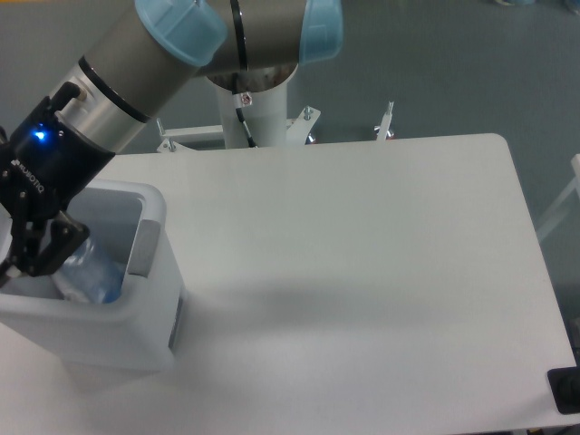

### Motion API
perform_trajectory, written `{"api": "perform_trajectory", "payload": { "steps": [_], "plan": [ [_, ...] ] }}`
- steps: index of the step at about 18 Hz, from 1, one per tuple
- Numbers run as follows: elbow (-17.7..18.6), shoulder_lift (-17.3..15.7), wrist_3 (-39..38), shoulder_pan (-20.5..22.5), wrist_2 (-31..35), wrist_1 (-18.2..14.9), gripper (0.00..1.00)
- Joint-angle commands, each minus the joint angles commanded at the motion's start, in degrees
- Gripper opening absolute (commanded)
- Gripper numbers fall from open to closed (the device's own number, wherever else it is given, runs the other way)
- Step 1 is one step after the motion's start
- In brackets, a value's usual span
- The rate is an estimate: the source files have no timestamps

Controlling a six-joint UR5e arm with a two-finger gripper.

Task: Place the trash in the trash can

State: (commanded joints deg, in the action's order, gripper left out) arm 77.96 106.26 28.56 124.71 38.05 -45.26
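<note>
The white trash can (136, 317) stands at the table's left edge, with a grey panel on its right upper side. Inside it is the trash, a crushed clear plastic bottle (89, 275) that looks bluish, leaning against the right inner wall. My gripper (36, 261) hangs over the can's opening, just left of the bottle. Its dark fingers (62, 246) stand apart with nothing between them. The can's left part runs out of view, and the gripper hides part of its inside.
The white table (362, 254) stretches to the right of the can. The arm's white base column (254, 109) stands behind the table's far edge. A dark object (566, 390) sits at the table's near right corner.
</note>
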Motion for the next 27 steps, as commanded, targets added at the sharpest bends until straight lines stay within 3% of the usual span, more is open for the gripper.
{"api": "perform_trajectory", "payload": {
  "steps": [8, 11, 16, 20, 27],
  "plan": [
    [0.35, 0.88, -0.35, 11.67, 17.3, -0.61, 1.0],
    [0.8, 2.63, 0.53, 19.23, 18.2, -0.53, 1.0],
    [2.64, 5.09, 10.25, 26.62, 23.9, -0.26, 1.0],
    [2.9, 5.62, 16.16, 29.71, 25.41, -1.31, 1.0],
    [3.52, 5.62, 24.94, 30.33, 40.59, -3.42, 1.0]
  ]
}}
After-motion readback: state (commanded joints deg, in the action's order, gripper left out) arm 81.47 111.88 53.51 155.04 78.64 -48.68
